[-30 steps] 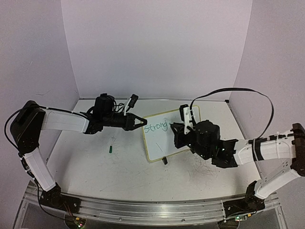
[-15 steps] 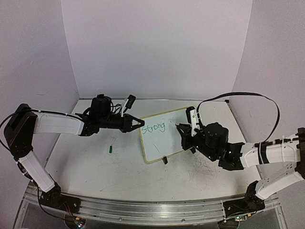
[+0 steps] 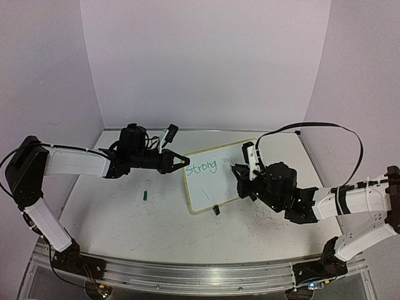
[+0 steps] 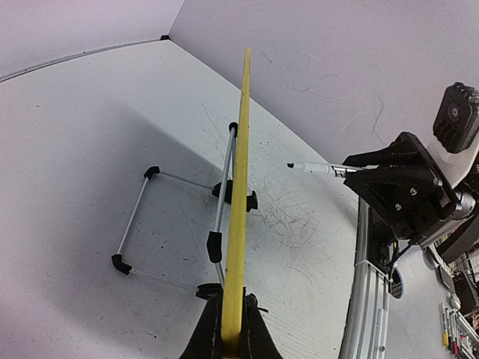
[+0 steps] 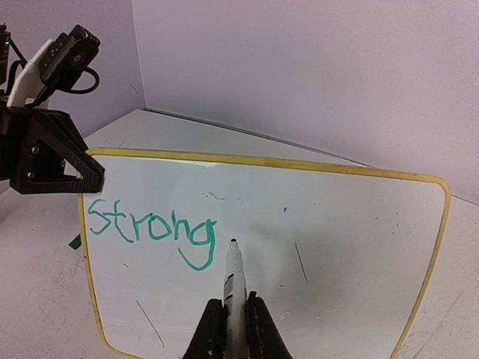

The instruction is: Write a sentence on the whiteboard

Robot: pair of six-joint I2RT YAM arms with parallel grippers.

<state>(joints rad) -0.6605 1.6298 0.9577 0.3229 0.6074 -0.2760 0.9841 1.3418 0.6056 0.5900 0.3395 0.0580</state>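
- Looking down, we saw one smooth white rounded-corner whiteboard (image 3: pixel 209 187) with a thin yellow frame, standing upright in the middle of the scuffed table (image 3: pixel 125 219).
- One green handwritten word (image 5: pixel 150 228) read "Strong".
- We found the left gripper (image 3: pixel 185 161) pinching its left edge, and the right gripper (image 5: pixel 228 318) clamping one slim white marker (image 5: pixel 234 273).

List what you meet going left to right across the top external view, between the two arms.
Small green piece lying loose → left gripper, shut on the left edge of the yellow-framed white board → green handwritten word "Strong" → right gripper, holding a thin white marker.
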